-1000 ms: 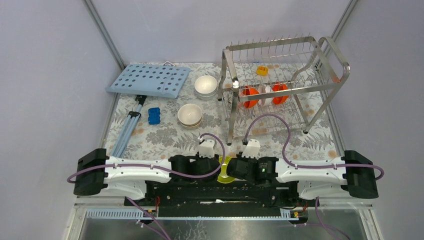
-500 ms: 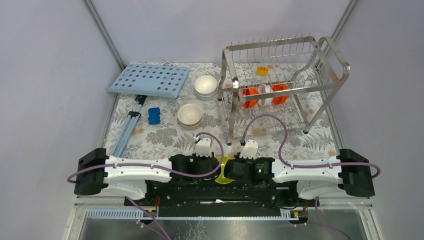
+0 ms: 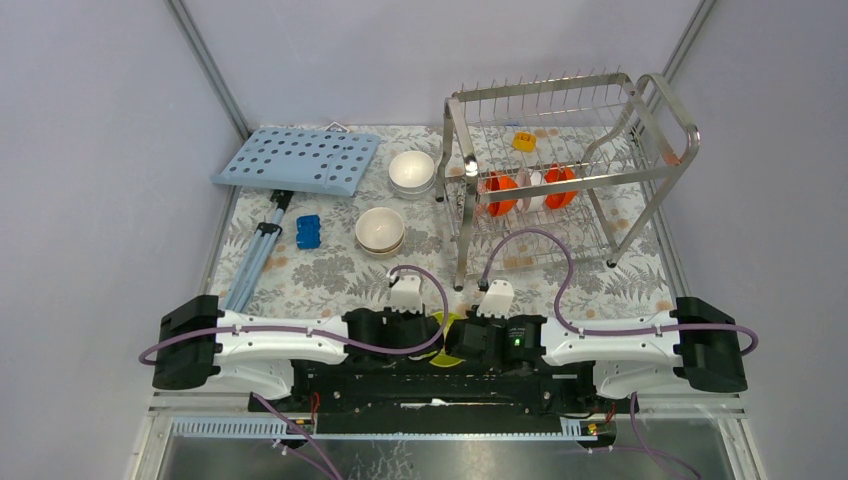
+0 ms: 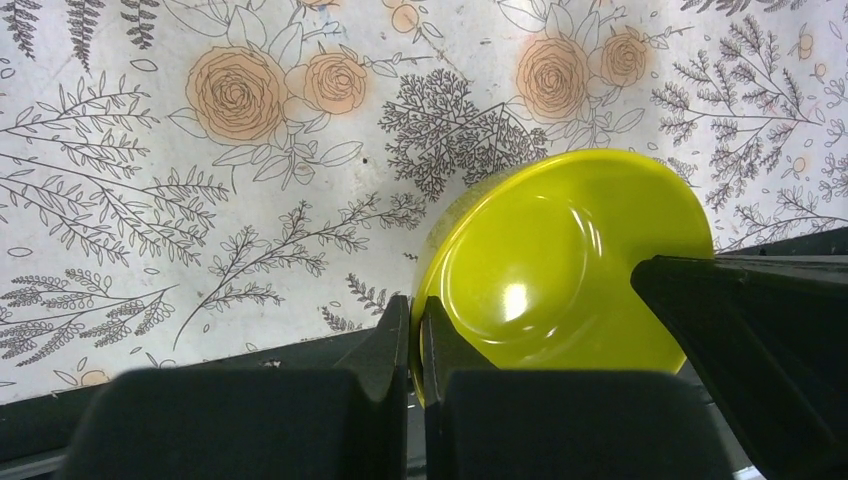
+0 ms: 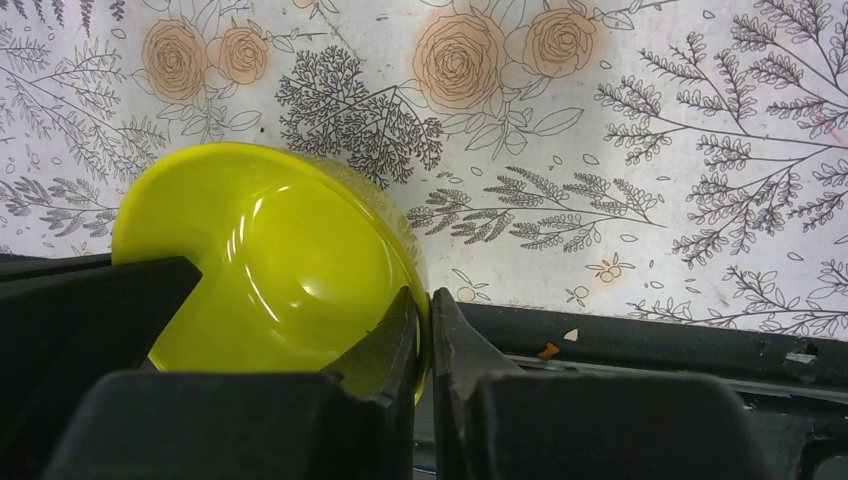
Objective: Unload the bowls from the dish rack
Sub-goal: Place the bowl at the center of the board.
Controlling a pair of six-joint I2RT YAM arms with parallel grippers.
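Note:
A lime-green bowl (image 3: 447,327) is held open side up between my two wrists, low over the near edge of the table. My left gripper (image 4: 415,310) is shut on its rim, the bowl (image 4: 560,270) showing its hollow there. My right gripper (image 5: 422,300) is shut on the opposite rim, with the bowl's hollow (image 5: 270,260) facing that camera. The dish rack (image 3: 545,95) stands at the back right. It holds two orange-red bowls (image 3: 500,192) (image 3: 560,185) on edge with a white one (image 3: 535,190) between them. A white bowl (image 3: 412,172) and a cream bowl (image 3: 380,230) sit on the cloth left of the rack.
A light-blue perforated board (image 3: 297,160) lies at the back left, with a small blue block (image 3: 308,232) and a folded blue-grey stand (image 3: 258,255) in front of it. A yellow clip (image 3: 524,141) sits in the rack. Grey walls close in on both sides.
My left gripper has closed on the green bowl's rim. Both wrists and the bowl have drifted slightly left. The right grip is unchanged.

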